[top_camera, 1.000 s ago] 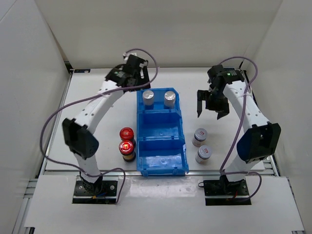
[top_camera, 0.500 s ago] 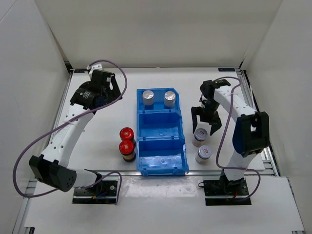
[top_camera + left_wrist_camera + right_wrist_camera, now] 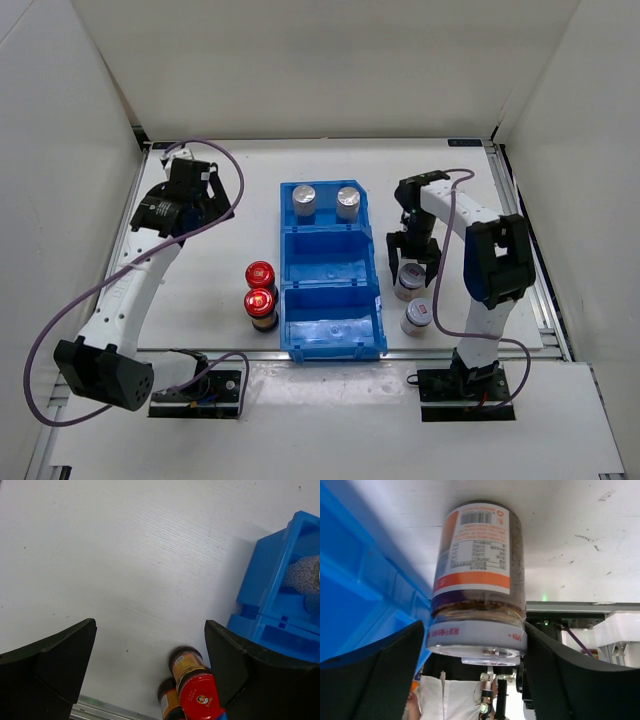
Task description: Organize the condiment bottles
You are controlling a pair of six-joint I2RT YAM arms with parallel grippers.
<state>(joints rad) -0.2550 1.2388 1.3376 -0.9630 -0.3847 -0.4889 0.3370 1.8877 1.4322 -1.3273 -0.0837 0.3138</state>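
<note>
Top external: looks down from high behind the near edge, taking in the whole table (image 3: 220,250). Left wrist: hangs well above the table's far left and faces down, catching the red-capped bottles (image 3: 201,700) and the blue bin (image 3: 265,575), both shared with the top view. Right wrist: sits low, very close to a white-capped bottle (image 3: 479,570), with the bin at left.

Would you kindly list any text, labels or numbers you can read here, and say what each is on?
No text can be quoted.
White-capped bottle: barcode and printed label, too blurred to read; red print on its cap rim, also unreadable.
Red-capped bottle: cap emblem and label, too small to read.
</note>
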